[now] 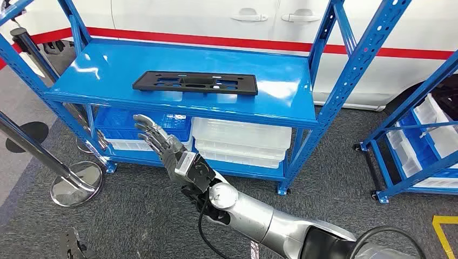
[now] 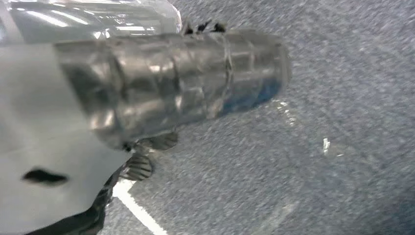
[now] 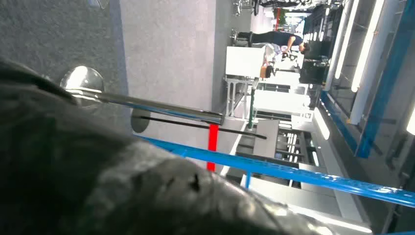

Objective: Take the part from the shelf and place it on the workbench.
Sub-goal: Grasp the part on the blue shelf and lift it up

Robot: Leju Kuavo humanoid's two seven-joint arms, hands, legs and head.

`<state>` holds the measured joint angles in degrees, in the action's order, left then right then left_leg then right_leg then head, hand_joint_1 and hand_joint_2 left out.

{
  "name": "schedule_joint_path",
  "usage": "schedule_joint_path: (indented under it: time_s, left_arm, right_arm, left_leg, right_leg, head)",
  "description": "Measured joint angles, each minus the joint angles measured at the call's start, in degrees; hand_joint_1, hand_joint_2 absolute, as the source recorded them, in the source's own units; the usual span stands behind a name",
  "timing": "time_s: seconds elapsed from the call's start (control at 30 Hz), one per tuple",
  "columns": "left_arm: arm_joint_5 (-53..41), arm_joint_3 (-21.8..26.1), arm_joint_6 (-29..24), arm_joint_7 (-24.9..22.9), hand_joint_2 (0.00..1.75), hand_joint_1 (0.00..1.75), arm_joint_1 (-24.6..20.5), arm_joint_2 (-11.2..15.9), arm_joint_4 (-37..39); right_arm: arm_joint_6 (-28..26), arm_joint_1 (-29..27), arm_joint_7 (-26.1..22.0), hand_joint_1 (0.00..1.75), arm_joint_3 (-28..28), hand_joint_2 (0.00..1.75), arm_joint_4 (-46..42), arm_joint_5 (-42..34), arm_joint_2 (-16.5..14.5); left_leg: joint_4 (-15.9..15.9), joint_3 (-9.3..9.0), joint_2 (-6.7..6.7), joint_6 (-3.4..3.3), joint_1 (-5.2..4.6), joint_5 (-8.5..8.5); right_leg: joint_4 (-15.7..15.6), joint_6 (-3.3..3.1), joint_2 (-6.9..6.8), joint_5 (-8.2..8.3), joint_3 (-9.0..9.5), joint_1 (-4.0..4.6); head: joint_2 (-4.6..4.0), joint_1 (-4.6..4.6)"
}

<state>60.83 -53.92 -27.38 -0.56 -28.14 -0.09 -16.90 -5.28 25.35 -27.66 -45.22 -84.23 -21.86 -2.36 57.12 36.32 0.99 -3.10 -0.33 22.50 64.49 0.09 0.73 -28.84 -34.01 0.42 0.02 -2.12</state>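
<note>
Right robot hand (image 1: 154, 137) open, black part (image 1: 195, 82) on shelf (image 1: 281, 86)

Your right hand (image 1: 156, 141) sits below the shelf's (image 1: 108, 70) front lip, which blocks a straight rise to the part (image 1: 195, 82). Above the top board the space is open; a chrome stanchion (image 1: 48, 162) stands left.

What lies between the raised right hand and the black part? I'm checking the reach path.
In the head view, the blue shelf's front edge separates right hand from black part.
</note>
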Motion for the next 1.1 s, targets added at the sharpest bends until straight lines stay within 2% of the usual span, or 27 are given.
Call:
schedule_joint_path:
  time_s: [0.07, 0.13, 0.17, 0.2, 0.27, 0.33, 0.37, 0.43, 0.5, 0.57, 0.63, 0.67, 0.7, 0.77, 0.83, 0.9, 1.0, 1.03, 1.1]
  left_arm:
    - [0.01, 0.00, 0.04, -0.05, 0.00, 0.00, -0.01, 0.05, 0.00]
    - [0.01, 0.00, 0.14, -0.15, 0.00, 0.00, 0.09, 0.11, 0.00]
    - [-0.01, 0.00, 0.25, -0.21, 0.00, 0.00, 0.16, 0.11, 0.00]
    - [-0.03, 0.00, 0.38, -0.27, 0.00, 0.00, 0.22, 0.10, 0.00]
    - [-0.08, 0.00, 0.74, -0.39, 0.00, 0.00, 0.23, 0.07, 0.01]
    - [-0.13, -0.01, 1.02, -0.56, 0.00, 0.00, 0.16, 0.05, 0.02]
    - [-0.16, -0.02, 1.10, -0.67, 0.00, 0.00, 0.15, 0.06, 0.02]
    - [-0.27, -0.02, 1.21, -0.87, 0.00, 0.00, 0.11, 0.10, 0.02]
    - [-0.44, -0.02, 1.28, -0.95, 0.00, 0.00, 0.01, 0.18, 0.02]
    - [-0.53, -0.07, 1.34, -0.98, 0.00, 0.00, -0.08, 0.20, 0.02]
    - [-0.54, -0.25, 1.40, -1.14, 0.00, 0.00, 0.01, 0.23, 0.03]
    - [-0.54, -0.39, 1.42, -1.26, 0.00, 0.00, 0.07, 0.26, 0.05]
    - [-0.53, -0.53, 1.45, -1.37, 0.00, 0.00, 0.09, 0.30, 0.07]
    - [-0.52, -0.69, 1.51, -1.48, 0.00, 0.00, 0.03, 0.38, 0.09]
    - [-0.52, -0.77, 1.53, -1.55, 0.00, 0.00, -0.12, 0.42, 0.09]
    - [-0.50, -0.84, 1.54, -1.69, 0.00, 0.00, -0.18, 0.42, 0.09]
    - [-0.49, -0.88, 1.54, -1.90, 0.00, 0.00, -0.35, 0.40, 0.09]
    - [-0.50, -0.89, 1.54, -1.95, 0.00, 0.00, -0.51, 0.42, 0.10]
    - [-0.50, -0.90, 1.54, -1.98, 0.00, 0.00, -0.71, 0.46, 0.12]
  right_arm:
    - [0.01, -0.03, 0.01, 0.00, 0.00, 0.00, 0.06, -0.11, 0.02]
    - [0.01, -0.13, 0.01, 0.00, -0.01, 0.00, 0.23, -0.27, 0.04]
    - [0.01, -0.16, 0.02, 0.00, -0.01, 0.00, 0.31, -0.32, 0.06]
    - [0.02, -0.16, 0.02, 0.00, -0.01, 0.00, 0.36, -0.35, 0.06]
    - [0.03, -0.10, 0.02, 0.00, -0.02, 0.00, 0.40, -0.38, 0.07]
    - [0.03, -0.03, 0.02, 0.00, -0.02, 0.00, 0.49, -0.41, 0.07]
    - [0.02, 0.00, 0.02, 0.00, -0.02, 0.00, 0.55, -0.41, 0.07]
    - [-0.05, 0.03, 0.01, 0.00, -0.02, 0.00, 0.61, -0.43, 0.04]
    - [-0.16, 0.13, -0.01, 0.00, -0.02, 0.00, 0.63, -0.44, 0.01]
    - [-0.23, 0.25, -0.02, 0.00, -0.02, 0.00, 0.66, -0.44, 0.00]
    - [-0.23, 0.27, -0.01, 0.00, -0.02, 0.00, 0.77, -0.45, 0.00]
    - [-0.23, 0.24, -0.01, 0.00, -0.02, 0.00, 0.85, -0.46, 0.00]
    - [-0.23, 0.23, -0.01, 0.00, -0.02, 0.00, 0.91, -0.47, 0.00]
    - [-0.22, 0.26, -0.01, 0.00, -0.02, 0.00, 0.98, -0.48, 0.00]
    - [-0.21, 0.32, -0.02, 0.00, -0.02, 0.00, 1.03, -0.48, 0.00]
    - [-0.17, 0.34, -0.02, 0.00, -0.02, 0.00, 1.19, -0.48, 0.00]
    - [-0.08, 0.47, -0.05, 0.00, -0.02, 0.00, 1.41, -0.49, 0.00]
    - [-0.07, 0.50, -0.06, 0.00, -0.02, 0.00, 1.45, -0.49, 0.00]
    - [-0.05, 0.46, -0.06, 0.00, -0.02, 0.00, 1.62, -0.50, 0.01]
  left_leg:
    - [0.01, -0.29, 0.00, -0.09, -0.03, 0.38]
    - [0.08, -1.01, 0.06, -0.14, -0.06, 1.22]
    - [0.17, -1.46, 0.13, -0.10, -0.07, 1.70]
    - [0.28, -2.01, 0.20, -0.03, -0.07, 2.23]
    - [0.47, -3.21, 0.28, 0.16, -0.09, 3.33]
    - [0.55, -3.82, 0.32, 0.59, -0.17, 4.19]
    - [0.69, -3.89, 0.33, 0.84, -0.19, 4.41]
    - [0.87, -3.91, 0.30, 1.31, -0.22, 4.77]
    - [2.95, -3.10, 0.14, 1.80, -0.15, 5.50]
    - [8.90, 0.15, -0.05, 2.51, 0.16, 7.50]
    - [15.04, 4.36, -0.12, 3.16, 0.56, 9.60]
    - [15.92, 5.57, -0.15, 3.42, 0.74, 9.43]
    - [14.81, 5.80, -0.20, 3.63, 0.91, 8.08]
    - [7.77, 3.66, -0.42, 3.90, 1.20, 3.14]
    - [1.80, 1.44, -0.65, 3.65, 1.00, 0.97]
    - [0.61, 0.87, -0.63, 2.82, 0.61, 1.21]
    - [0.35, 0.15, -0.57, 1.70, 0.88, 0.82]
    - [0.22, -0.19, -0.58, 1.39, 0.99, 0.89]
    - [0.24, -0.61, -0.59, 0.86, 0.88, 1.30]
  right_leg:
    - [4.06, 0.24, -0.04, -1.59, -2.57, -0.14]
    - [9.63, 0.57, -0.09, -4.01, -6.85, -0.35]
    - [9.99, 0.61, -0.10, -4.11, -7.97, -0.40]
    - [8.34, 0.53, -0.10, -2.91, -8.12, -0.41]
    - [0.87, 0.03, -0.11, 2.66, -6.40, -0.24]
    - [-4.93, -0.70, -0.11, 6.51, -4.83, 0.10]
    - [-6.03, -1.10, -0.12, 7.05, -4.56, 0.24]
    - [-6.43, -1.77, -0.16, 7.05, -3.85, 0.15]
    - [-7.09, -2.26, -0.24, 6.86, -2.81, -0.14]
    - [-7.50, -2.61, -0.34, 6.52, -1.95, -0.32]
    - [-7.46, -2.74, -0.35, 6.00, -1.49, -0.39]
    - [-7.37, -2.69, -0.32, 5.69, -1.27, -0.46]
    - [-7.22, -2.60, -0.28, 5.36, -1.00, -0.53]
    - [-6.88, -2.23, -0.23, 4.59, -0.37, -0.68]
    - [-6.59, -1.67, -0.23, 3.98, -0.10, -0.63]
    - [-6.46, -1.01, -0.26, 3.56, -0.13, -0.50]
    - [-5.03, -0.02, -0.33, 2.30, -0.53, -0.51]
    - [-2.79, 0.20, -0.36, 1.17, -1.57, -0.54]
    - [4.78, 0.41, -0.41, -1.82, -5.62, -0.63]
  head:
    - [0.00, 0.01]
    - [0.00, 0.02]
    - [0.00, 0.01]
    - [0.00, 0.01]
    - [0.00, -0.01]
    - [0.00, -0.01]
    - [-0.01, -0.02]
    - [0.00, -0.05]
    - [0.00, -0.03]
    - [0.00, 0.02]
    - [0.00, 0.03]
    - [0.00, 0.04]
    - [0.00, 0.04]
    - [0.00, 0.03]
    - [0.00, 0.03]
    - [0.00, 0.02]
    - [0.00, -0.02]
    - [0.00, -0.04]
    - [0.00, -0.06]
